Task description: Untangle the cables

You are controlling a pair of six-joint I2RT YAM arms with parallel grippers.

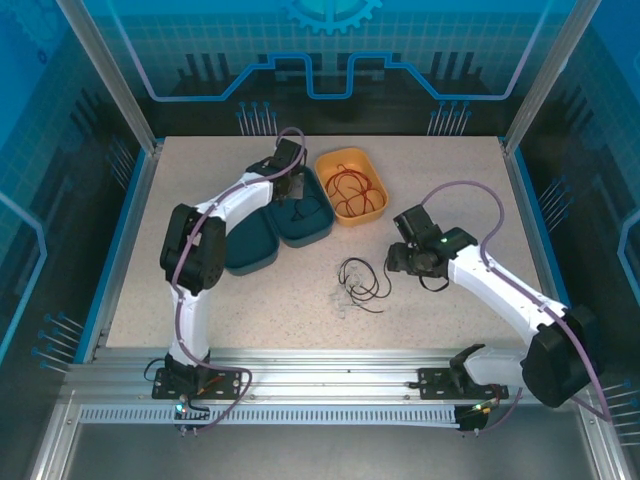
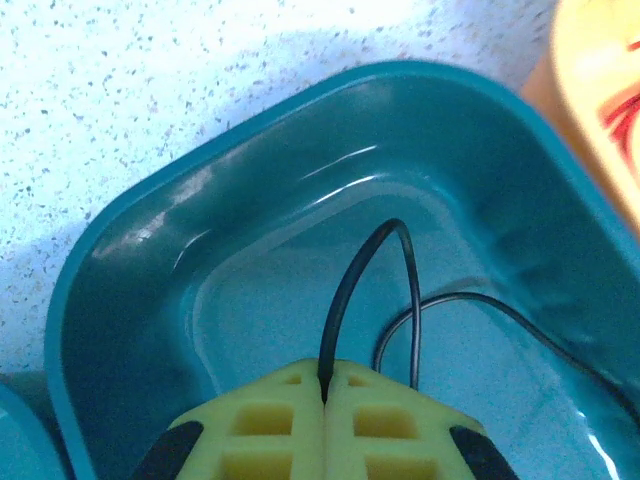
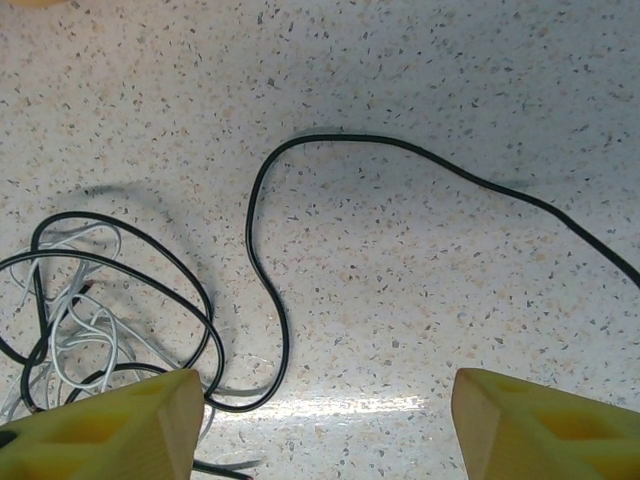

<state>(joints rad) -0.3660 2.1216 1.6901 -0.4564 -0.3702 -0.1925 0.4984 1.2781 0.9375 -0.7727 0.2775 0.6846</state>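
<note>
The left gripper (image 2: 325, 395) is above the dark teal tray (image 2: 130, 250), the one just left of the orange tray (image 1: 350, 152). Its yellow fingers (image 2: 270, 430) are pressed tight together. They pinch a black cable (image 2: 345, 290) that loops up in front of them and then lies on the tray floor. I think this step is putting that cable away. To do it well, the fingers should open only when the cable rests inside the tray. Then they should lift straight up so the loop does not catch on them.

The red cable (image 1: 350, 190) lies coiled in the orange tray.

The right gripper (image 3: 322, 395) hangs just over the speckled table (image 3: 400, 60). Its fingers are wide apart and hold nothing. Another black cable (image 3: 250, 215) lies below it, mixed up with a white cable (image 3: 80, 335) on the left. The best place to grab looks like the far right, where the black cable lies alone. A slow pull from there may leave the white one behind.
</note>
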